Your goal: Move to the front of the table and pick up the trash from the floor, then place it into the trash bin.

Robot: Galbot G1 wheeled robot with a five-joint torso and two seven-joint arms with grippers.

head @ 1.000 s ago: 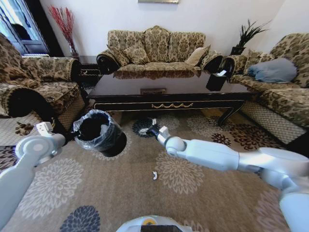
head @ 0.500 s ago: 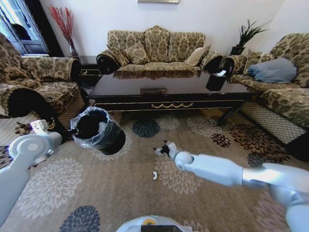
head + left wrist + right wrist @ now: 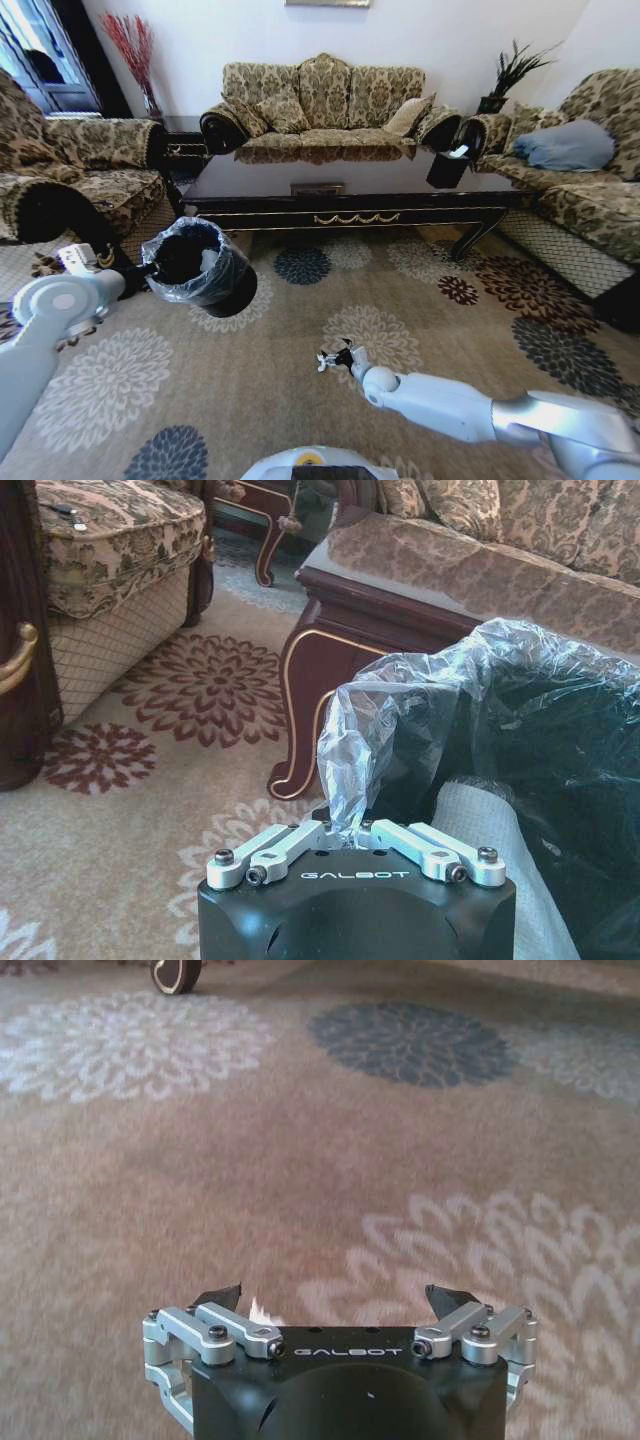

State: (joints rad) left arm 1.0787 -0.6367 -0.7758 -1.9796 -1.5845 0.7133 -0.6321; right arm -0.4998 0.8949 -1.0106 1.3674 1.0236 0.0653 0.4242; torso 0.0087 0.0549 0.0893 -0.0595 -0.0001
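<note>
A tiny white scrap [image 3: 262, 1312], judged light and flimsy, is straddled by the wide-spread right tool [image 3: 333, 359]; the trash bin [image 3: 200, 268] liner is pinched by the left tool [image 3: 345, 832].

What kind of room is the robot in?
It looks like a living room in a home. Patterned sofas stand around a long dark coffee table, and a flowered carpet covers the floor.
</note>
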